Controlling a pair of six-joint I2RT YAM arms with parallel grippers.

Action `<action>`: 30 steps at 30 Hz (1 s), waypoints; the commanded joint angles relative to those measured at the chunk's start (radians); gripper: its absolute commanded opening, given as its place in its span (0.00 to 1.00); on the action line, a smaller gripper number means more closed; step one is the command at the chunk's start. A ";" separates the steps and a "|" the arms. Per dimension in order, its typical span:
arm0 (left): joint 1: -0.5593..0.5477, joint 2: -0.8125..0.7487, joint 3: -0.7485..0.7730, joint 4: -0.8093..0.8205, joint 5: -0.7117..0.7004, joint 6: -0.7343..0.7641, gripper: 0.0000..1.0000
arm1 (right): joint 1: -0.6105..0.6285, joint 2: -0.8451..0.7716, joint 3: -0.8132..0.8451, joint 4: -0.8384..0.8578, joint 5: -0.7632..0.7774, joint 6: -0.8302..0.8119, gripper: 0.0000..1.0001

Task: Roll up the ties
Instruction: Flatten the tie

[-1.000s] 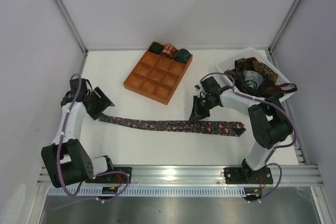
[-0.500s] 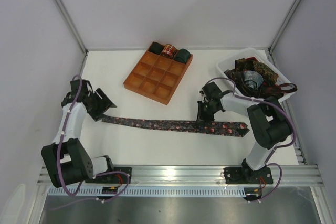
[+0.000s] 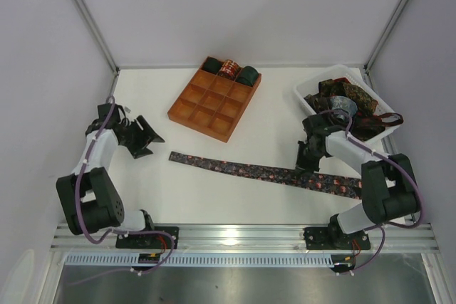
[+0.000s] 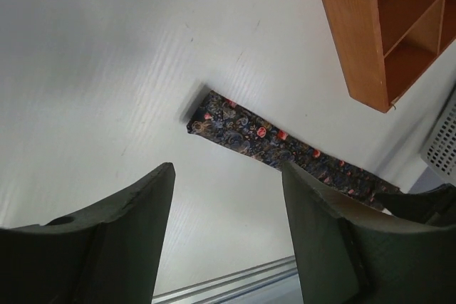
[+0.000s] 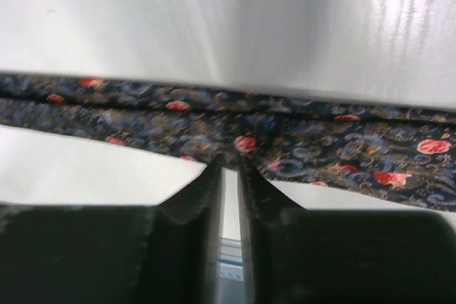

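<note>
One dark tie with red floral print lies flat across the table, also seen in the left wrist view and the right wrist view. My right gripper stands over its right part. There its jaws are parted by a narrow gap, their tips at the tie's near edge, with nothing between them. My left gripper is open and empty, a little left of the tie's narrow end. Three rolled ties sit in the tray's back row.
The orange-brown gridded tray stands at the back centre, its corner showing in the left wrist view. A white bin at the back right holds a heap of loose ties. A metal rail runs along the near edge.
The tie slid to the right with my right gripper, its narrow end drawn away from my left gripper. The right jaws have parted slightly. The left gripper barely moved.
</note>
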 commanded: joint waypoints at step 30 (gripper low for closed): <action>-0.006 0.371 0.019 0.164 0.221 0.249 0.57 | 0.551 0.606 0.722 0.545 -0.230 0.445 0.00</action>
